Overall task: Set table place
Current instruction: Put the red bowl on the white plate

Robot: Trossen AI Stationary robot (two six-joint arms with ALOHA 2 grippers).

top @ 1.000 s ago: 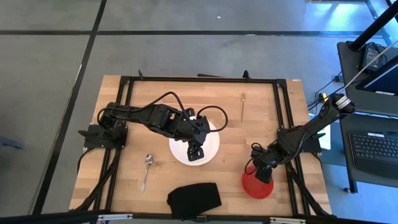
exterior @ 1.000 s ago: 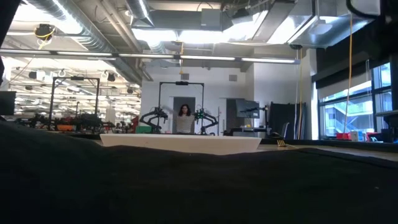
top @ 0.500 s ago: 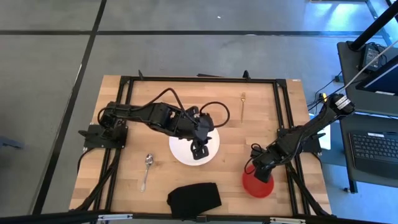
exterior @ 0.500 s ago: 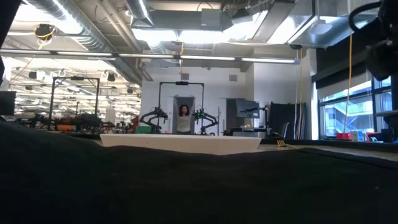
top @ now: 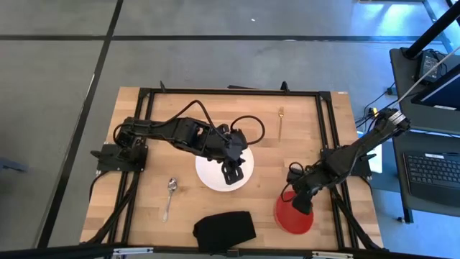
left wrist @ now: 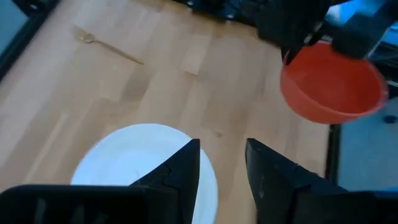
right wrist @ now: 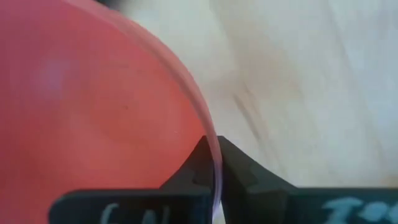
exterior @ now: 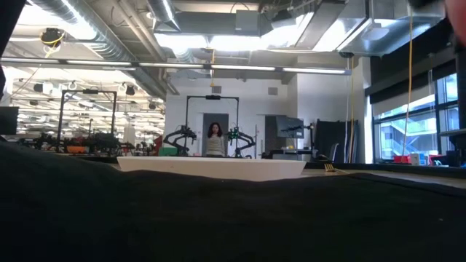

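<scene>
The round white plate [top: 215, 173] lies on the wooden table [top: 144, 151] near its middle. My left gripper [top: 233, 173] hovers open over the plate's right part [left wrist: 137, 165], with nothing between its fingers. The red bowl [top: 295, 216] is at the near right, and my right gripper [top: 297, 203] is shut on it. The spoon [top: 169, 196] lies flat at the near left. The fork [top: 280, 122] lies flat at the far right. My right gripper pinches the bowl's rim [right wrist: 213, 163] on its far side, one finger inside the bowl and one outside. The fingers slant down from the table's right. In the left wrist view the bowl [left wrist: 333, 81] hangs tilted below them and looks raised off the table.
A black cloth [top: 224, 230] lies at the near edge, in the middle, and fills the lower half of the low view [exterior: 218, 218]. The black metal frame [top: 323, 115] runs around the tabletop. Bare wood [top: 266, 165] lies between plate and bowl.
My right gripper has drawn the red bowl a little toward the table's left and up; the bowl now shows larger in the high view. My left gripper has drifted slightly toward the table's right edge above the plate.
</scene>
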